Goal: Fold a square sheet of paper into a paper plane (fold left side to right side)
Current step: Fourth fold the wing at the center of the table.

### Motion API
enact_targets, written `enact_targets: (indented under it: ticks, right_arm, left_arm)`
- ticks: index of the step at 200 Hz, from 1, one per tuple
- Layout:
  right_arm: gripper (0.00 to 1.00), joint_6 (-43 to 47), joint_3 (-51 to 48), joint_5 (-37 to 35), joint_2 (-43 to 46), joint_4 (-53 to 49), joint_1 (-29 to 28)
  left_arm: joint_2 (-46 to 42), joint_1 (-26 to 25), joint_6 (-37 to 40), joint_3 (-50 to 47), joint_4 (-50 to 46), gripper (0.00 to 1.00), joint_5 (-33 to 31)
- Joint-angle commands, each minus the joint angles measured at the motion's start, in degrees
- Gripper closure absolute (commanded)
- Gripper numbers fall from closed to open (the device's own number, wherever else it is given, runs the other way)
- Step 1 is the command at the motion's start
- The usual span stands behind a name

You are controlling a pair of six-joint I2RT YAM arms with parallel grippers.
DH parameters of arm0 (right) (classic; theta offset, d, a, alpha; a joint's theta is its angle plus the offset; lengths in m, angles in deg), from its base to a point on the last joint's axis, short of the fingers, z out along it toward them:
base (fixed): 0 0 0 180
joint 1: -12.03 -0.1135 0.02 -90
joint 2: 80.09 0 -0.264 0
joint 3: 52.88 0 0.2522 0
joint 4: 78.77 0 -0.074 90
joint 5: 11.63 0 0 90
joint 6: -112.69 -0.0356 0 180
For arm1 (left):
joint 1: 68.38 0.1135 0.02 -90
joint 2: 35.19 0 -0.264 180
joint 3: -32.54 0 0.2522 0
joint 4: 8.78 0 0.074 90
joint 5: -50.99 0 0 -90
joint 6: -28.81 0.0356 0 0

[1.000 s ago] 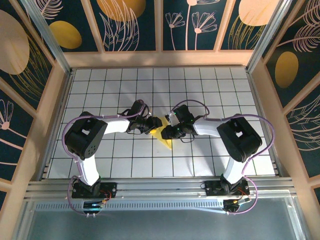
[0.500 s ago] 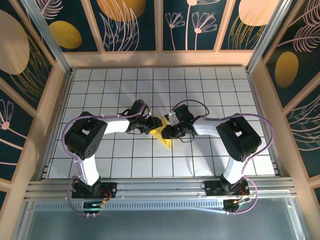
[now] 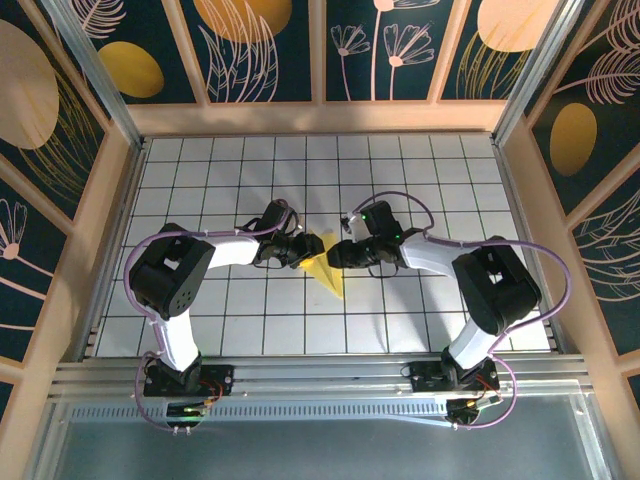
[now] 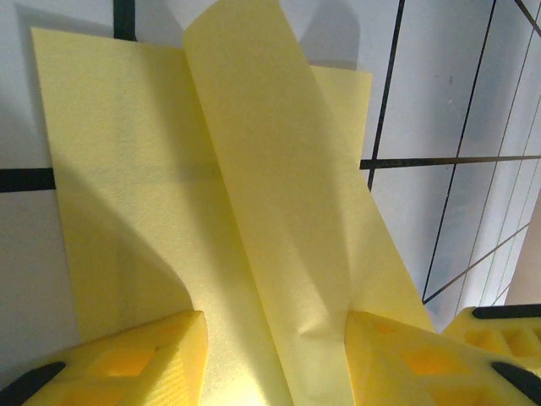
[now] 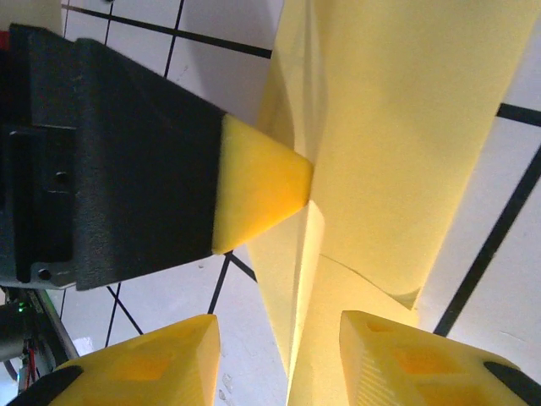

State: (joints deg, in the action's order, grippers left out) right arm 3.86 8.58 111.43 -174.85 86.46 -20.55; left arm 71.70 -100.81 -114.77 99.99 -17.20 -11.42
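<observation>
A thin pale-yellow folded paper sheet is seen near the middle of the white table top ruled with black grid lines, its narrow point directed toward the arm bases. It is flanked by both arms. The left gripper is set at its left side and the right gripper at its right, the two tools close together over the sheet's far end. In the left wrist view the paper is shown lying partly flat on the tiles, with one long flap raised along a centre crease. The flap runs between the left tool's yellow fingertips, which stand well apart, jaws partly open and clamped on nothing. In the right wrist view the raised fold is shown upright between the right tool's yellow fingertips, likewise set apart, nothing pinched. One yellow-tipped black finger of the left tool is noted touching the side of the raised fold.
</observation>
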Motion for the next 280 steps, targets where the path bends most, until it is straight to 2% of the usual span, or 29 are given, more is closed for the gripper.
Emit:
enact_targets:
  ticks: [1,72,132,154,280]
  right_arm:
    - [0.59,-1.4,-0.5,1.6,-0.8,1.7,0.1]
    - [0.69,-2.6,-0.2,1.4,-4.3,4.1,-0.1]
    - [0.92,-2.5,-0.3,-0.3,-4.9,3.3,0.0]
    - [0.98,-2.0,-0.3,-1.2,-5.1,2.2,0.1]
    - [1.0,-1.3,0.9,-4.8,-6.8,-0.7,0.8]
  left_arm:
    - [1.6,0.0,1.3,-0.4,-5.0,0.53,-3.7]
    - [1.5,0.0,1.3,-0.4,-5.0,0.53,-3.7]
    - [1.6,0.0,1.3,-0.5,-5.0,0.53,-3.8]
    - [1.6,0.0,1.3,-0.5,-5.0,0.53,-3.8]
    - [1.6,0.0,1.3,-0.4,-5.0,0.53,-3.7]
